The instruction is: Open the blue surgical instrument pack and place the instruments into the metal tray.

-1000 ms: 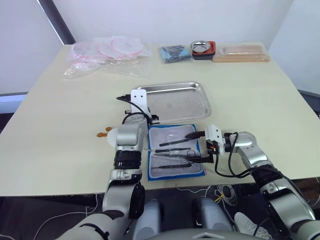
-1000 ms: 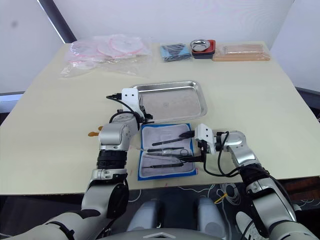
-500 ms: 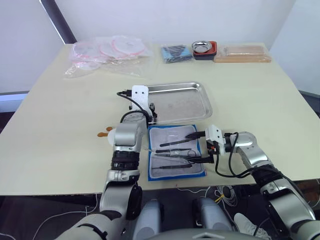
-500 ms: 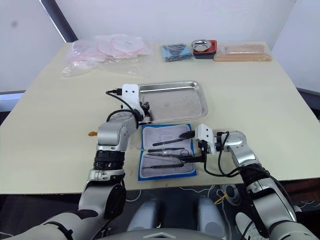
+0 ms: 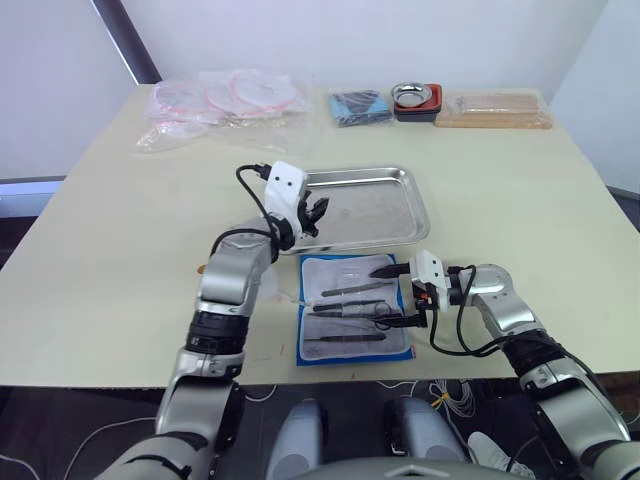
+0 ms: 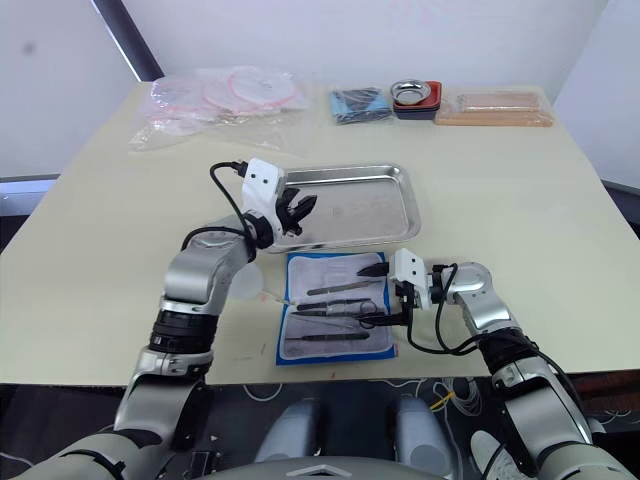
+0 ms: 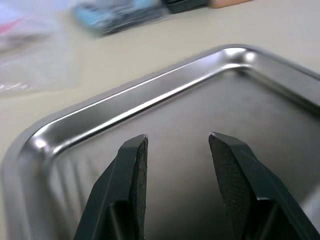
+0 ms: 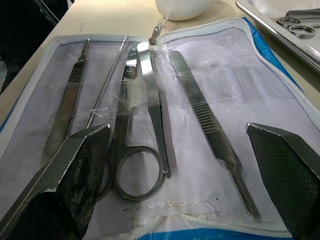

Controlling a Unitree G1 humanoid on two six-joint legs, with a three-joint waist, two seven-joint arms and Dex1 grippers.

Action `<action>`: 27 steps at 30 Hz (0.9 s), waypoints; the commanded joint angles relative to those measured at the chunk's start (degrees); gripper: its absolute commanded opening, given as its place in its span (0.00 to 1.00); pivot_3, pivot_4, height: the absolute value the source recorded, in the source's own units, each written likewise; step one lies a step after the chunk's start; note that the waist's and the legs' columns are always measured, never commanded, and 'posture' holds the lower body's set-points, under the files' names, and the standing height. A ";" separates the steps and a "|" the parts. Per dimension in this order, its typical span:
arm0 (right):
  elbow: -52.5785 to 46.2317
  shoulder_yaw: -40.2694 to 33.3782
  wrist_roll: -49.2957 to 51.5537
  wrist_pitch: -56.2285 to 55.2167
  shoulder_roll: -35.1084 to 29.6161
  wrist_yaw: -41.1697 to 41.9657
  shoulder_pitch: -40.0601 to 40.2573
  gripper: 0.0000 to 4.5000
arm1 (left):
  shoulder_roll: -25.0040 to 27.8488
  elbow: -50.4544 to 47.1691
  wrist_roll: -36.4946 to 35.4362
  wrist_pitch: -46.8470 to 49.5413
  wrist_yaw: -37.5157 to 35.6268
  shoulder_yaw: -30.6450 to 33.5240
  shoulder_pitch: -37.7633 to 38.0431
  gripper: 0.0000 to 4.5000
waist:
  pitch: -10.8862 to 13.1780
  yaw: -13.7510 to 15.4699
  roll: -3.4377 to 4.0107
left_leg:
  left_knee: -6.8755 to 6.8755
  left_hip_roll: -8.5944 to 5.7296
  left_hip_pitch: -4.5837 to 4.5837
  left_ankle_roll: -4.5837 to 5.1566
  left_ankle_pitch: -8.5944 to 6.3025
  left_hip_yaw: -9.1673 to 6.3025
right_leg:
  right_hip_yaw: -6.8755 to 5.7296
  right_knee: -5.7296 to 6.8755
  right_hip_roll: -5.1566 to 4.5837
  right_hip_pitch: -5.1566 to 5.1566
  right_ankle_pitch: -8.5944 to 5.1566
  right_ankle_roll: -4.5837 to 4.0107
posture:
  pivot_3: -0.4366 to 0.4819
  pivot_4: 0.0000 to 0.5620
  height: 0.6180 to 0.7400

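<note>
**Pack open near the desk's front edge, instruments waiting**

Spread flat at the desk's front edge, lining up: the blue surgical instrument pack [image 5: 354,310], just in front of the metal tray [image 5: 405,205]. Still tucked under clear pockets: the instruments [image 8: 145,145], scissors and straight tweezers. Already lying in the tray's corner, in the right wrist view: ringed handles [image 8: 300,27]. Poised over the tray's left end, fingers parted and holding nothing: the left gripper [image 7: 177,165]. Spread wide and empty at the pack's right edge: the right gripper [image 5: 395,295]. Likely light, stiff and slippery, thin against the soft lining; best pinched across a shank or ring handle and slid out of the pocket.
</note>
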 commanded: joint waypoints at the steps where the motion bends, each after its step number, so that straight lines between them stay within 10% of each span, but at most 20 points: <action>1: 4.68 2.12 -4.69 1.72 -0.93 -1.74 2.72 1.00 | 4.41 -2.79 -2.46 -4.97 -8.80 -0.42 1.34 0.45 | -0.03 0.03 0.04 | -0.01 -0.01 0.00 0.00 0.00 -0.08 | -0.05 0.00 0.00 0.00 -0.08 0.05 | 0.48 0.27 1.00; 21: 0.43 1.58 -3.36 -1.84 -6.27 3.30 6.51 1.00 | 25.74 -3.55 -16.10 -18.42 -48.33 3.15 10.68 0.45 | 0.04 0.78 0.60 | -0.50 -1.13 -0.15 -0.04 -0.02 -2.08 | 0.22 0.14 -0.19 0.56 -1.48 0.15 | 0.48 0.27 1.00; 25: -0.22 1.44 -3.06 -1.40 -6.61 3.17 6.93 1.00 | 29.61 -4.68 -18.06 -20.00 -54.47 3.70 12.25 0.63 | 0.13 1.28 0.75 | -0.50 -1.49 -0.12 -0.03 -0.02 -1.97 | 0.31 0.14 -0.45 0.59 -1.54 0.27 | 0.48 0.27 1.00; 27: -1.81 1.02 -2.59 -1.16 -7.44 3.39 8.36 1.00 | 31.20 -5.68 -18.80 -20.87 -57.29 3.72 13.13 0.87 | 0.14 1.50 0.76 | -0.50 -1.52 -0.09 -0.03 -0.02 -1.87 | 0.42 0.14 -0.49 0.59 -1.56 0.31 | 0.48 0.27 1.00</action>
